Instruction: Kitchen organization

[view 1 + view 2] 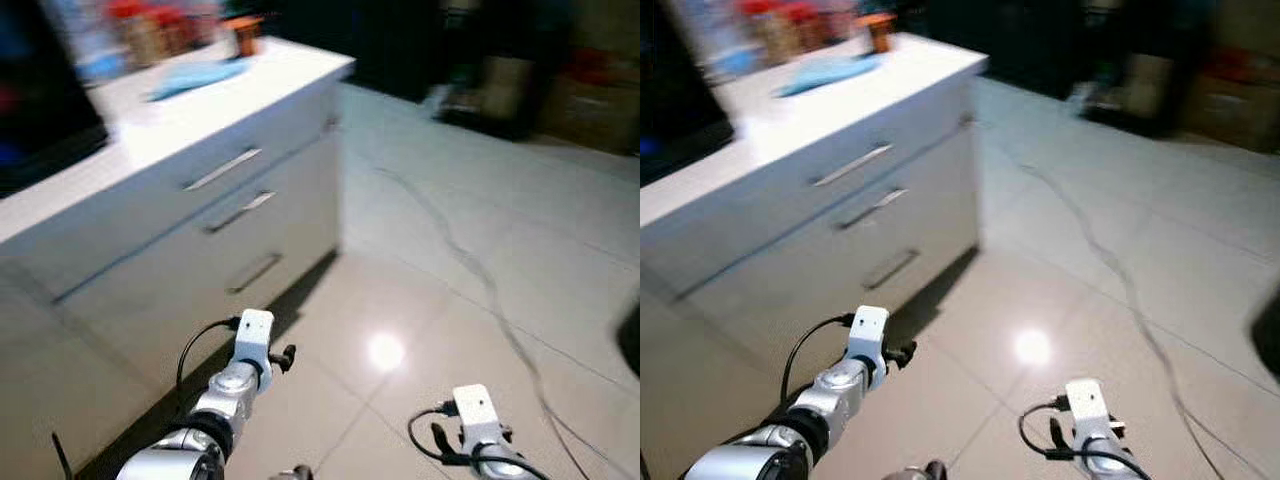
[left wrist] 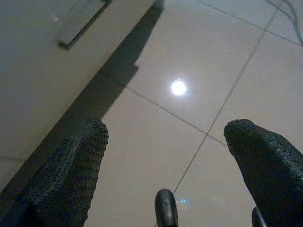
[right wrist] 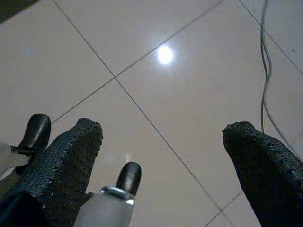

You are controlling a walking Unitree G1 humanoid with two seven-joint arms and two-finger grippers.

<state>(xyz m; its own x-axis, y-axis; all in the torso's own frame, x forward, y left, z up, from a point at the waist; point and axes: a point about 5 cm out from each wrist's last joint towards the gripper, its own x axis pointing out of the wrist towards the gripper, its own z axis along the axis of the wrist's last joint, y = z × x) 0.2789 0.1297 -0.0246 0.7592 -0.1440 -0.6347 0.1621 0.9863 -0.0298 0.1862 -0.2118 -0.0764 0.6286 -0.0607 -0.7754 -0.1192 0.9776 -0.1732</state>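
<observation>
A white kitchen counter with three drawers stands on my left; the drawer handles are metal bars. On its top lie a blue cloth and several blurred jars at the far end. Both arms hang low over the tiled floor. My left gripper is open, its fingers spread wide above the tiles near the counter base. The right gripper is open too, holding nothing.
Glossy beige floor tiles stretch ahead and to the right, with a lamp glare. A thin cable runs across the floor. Dark boxes and clutter sit along the far wall.
</observation>
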